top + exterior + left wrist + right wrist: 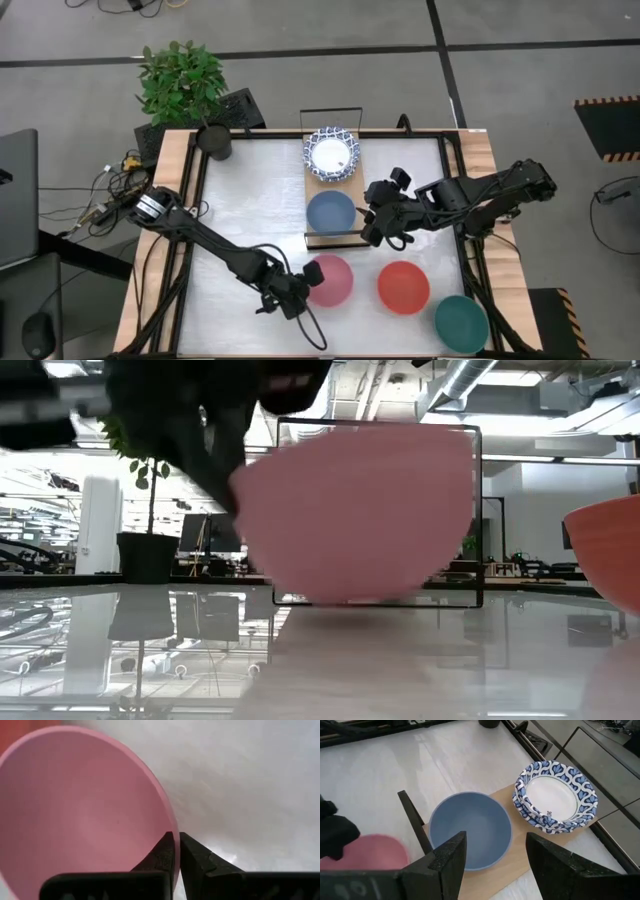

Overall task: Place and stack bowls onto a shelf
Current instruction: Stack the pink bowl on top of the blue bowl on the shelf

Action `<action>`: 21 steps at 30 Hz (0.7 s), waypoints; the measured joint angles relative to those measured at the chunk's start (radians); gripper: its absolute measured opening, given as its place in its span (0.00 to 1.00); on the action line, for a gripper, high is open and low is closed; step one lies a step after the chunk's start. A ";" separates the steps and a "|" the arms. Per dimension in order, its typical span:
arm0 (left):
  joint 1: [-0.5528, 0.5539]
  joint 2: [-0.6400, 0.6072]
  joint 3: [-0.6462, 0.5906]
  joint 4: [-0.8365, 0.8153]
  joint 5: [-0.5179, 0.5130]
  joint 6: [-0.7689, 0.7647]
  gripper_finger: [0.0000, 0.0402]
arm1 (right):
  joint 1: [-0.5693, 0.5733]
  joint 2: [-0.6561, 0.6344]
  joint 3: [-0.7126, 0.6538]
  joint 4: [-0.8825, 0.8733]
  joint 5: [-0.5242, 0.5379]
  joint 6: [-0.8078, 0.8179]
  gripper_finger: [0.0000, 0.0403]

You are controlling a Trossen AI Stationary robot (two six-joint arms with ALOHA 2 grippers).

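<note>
left pincer [298, 293] clamps pink bowl [331, 280] rim; red bowl [403, 287] beside.

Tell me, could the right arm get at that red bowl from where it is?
Probably yes. The right gripper hangs open beside the shelf, and the red bowl sits just in front of it on bare table, with nothing between them.

The shelf [320, 236] is filled by the slate-blue bowl [330, 213] and the stacked patterned bowls [332, 154], with black wire frames at both short ends. The table [240, 200] left of it lies open. Near the front, the pink bowl [331, 281], red bowl [403, 287] and green bowl [461, 323] crowd the passage.
</note>
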 joint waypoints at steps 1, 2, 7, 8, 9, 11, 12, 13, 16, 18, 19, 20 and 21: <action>0.000 0.000 0.019 -0.010 0.010 -0.012 0.01 | 0.000 0.000 0.000 0.000 0.000 0.000 0.57; 0.000 -0.001 0.036 -0.023 0.020 -0.020 0.00 | 0.000 0.000 0.000 0.000 0.000 0.000 0.57; -0.009 -0.001 0.186 -0.183 0.052 -0.126 0.00 | 0.000 0.000 0.000 0.000 0.000 0.000 0.57; -0.014 -0.002 0.227 -0.226 0.063 -0.158 0.00 | 0.000 0.000 0.000 0.000 0.000 0.000 0.57; -0.020 -0.002 0.272 -0.275 0.068 -0.192 0.00 | 0.000 0.000 0.000 0.000 0.000 -0.001 0.57; -0.032 -0.002 0.363 -0.386 0.063 -0.253 0.00 | 0.000 0.000 0.000 0.000 0.000 -0.002 0.57; -0.037 -0.002 0.411 -0.435 0.059 -0.282 0.00 | 0.000 0.000 0.000 0.000 0.000 -0.003 0.57; -0.042 -0.002 0.460 -0.485 0.047 -0.309 0.00 | 0.000 0.000 0.000 0.000 0.000 -0.003 0.57; -0.055 -0.010 0.599 -0.681 -0.008 -0.368 0.00 | 0.000 0.000 0.000 -0.005 0.000 -0.003 0.57; -0.060 -0.011 0.691 -0.805 -0.076 -0.393 0.00 | 0.000 0.000 0.000 -0.014 0.001 -0.003 0.57; -0.060 -0.011 0.737 -0.874 -0.114 -0.396 0.00 | 0.000 0.000 0.000 -0.023 0.001 -0.002 0.57; -0.060 -0.011 0.781 -0.948 -0.153 -0.396 0.00 | 0.000 0.000 0.000 -0.035 0.000 -0.002 0.57; -0.060 -0.012 0.821 -1.014 -0.194 -0.392 0.00 | 0.000 0.000 0.000 -0.046 0.001 0.001 0.57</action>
